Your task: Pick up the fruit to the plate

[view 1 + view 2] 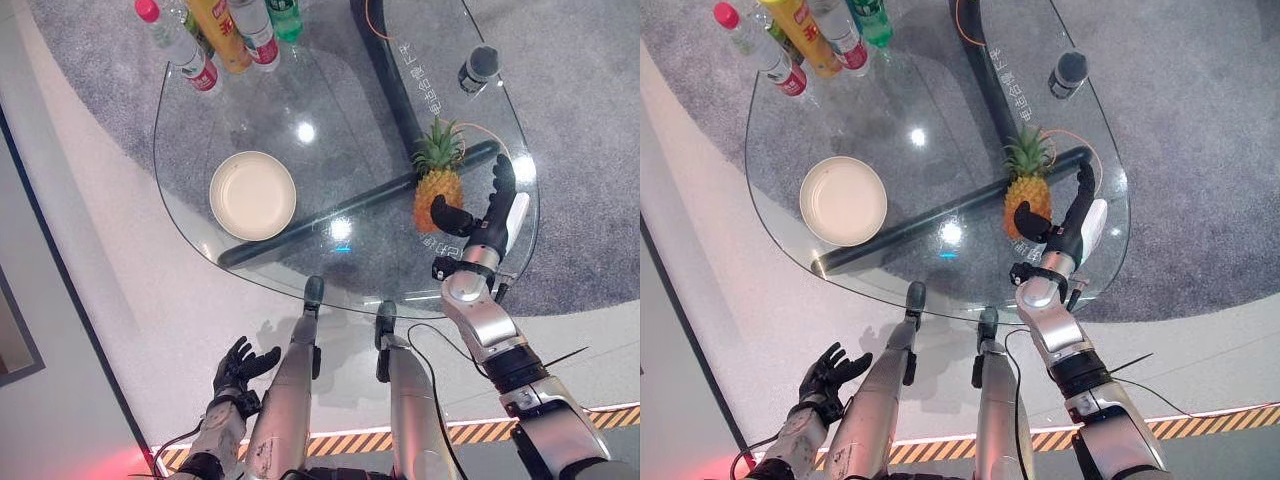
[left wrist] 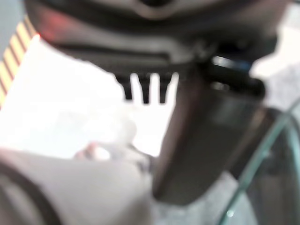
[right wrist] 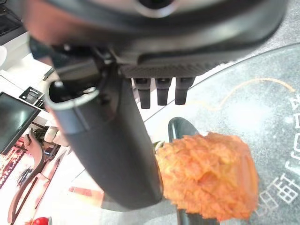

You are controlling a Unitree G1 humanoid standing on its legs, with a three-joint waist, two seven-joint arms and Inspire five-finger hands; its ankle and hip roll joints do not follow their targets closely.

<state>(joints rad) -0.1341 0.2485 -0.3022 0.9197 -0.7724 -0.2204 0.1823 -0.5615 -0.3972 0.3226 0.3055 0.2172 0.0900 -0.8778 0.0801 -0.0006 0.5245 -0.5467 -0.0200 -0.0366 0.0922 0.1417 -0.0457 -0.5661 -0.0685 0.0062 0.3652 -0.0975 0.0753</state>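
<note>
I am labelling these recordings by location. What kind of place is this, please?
Probably an indoor showroom or demo area: a glass table on grey carpet, drink bottles, and a striped floor marking.

One pineapple (image 1: pixel 438 196), one plate (image 1: pixel 252 195), four bottles (image 1: pixel 222 35), one dark cup (image 1: pixel 478 67)
</note>
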